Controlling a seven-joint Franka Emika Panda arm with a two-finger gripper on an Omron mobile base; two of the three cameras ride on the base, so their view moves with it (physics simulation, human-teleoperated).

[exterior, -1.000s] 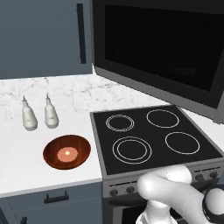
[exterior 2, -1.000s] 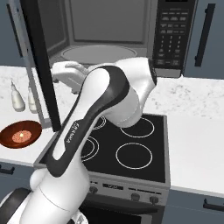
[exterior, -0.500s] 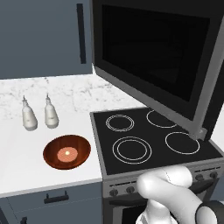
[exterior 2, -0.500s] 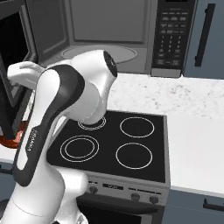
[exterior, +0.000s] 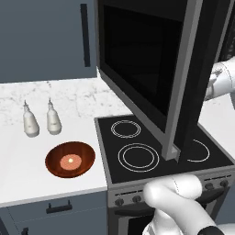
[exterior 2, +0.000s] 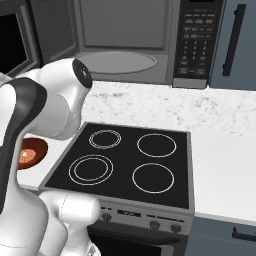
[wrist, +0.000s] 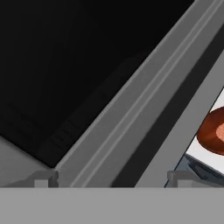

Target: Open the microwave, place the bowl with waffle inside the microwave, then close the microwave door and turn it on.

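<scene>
The microwave [exterior 2: 130, 40] stands open above the counter, and its grey cavity shows a round glass plate [exterior 2: 117, 62]. The microwave door [exterior: 174, 87] is swung far out over the stovetop, with its grey edge toward me. The reddish-brown bowl [exterior: 69, 160] sits on the white counter left of the stove, and the waffle [exterior: 69, 160] lies in its middle. In the right base view my arm half hides the bowl [exterior 2: 31, 152]. My gripper [wrist: 111, 180] is open, close against the door's dark window and grey frame [wrist: 131, 109], holding nothing. The bowl [wrist: 213, 130] shows past the door's edge.
A black four-ring stovetop [exterior 2: 125, 160] lies below the open door. Two pale bottles [exterior: 30, 120] [exterior: 53, 118] stand behind the bowl. The button panel [exterior 2: 197, 42] is on the microwave's right side. Blue-grey cabinets with dark handles [exterior: 85, 34] flank the appliance.
The microwave door has swung much wider open toward the left. My arm has swept left with it, and the cavity now shows fully.
</scene>
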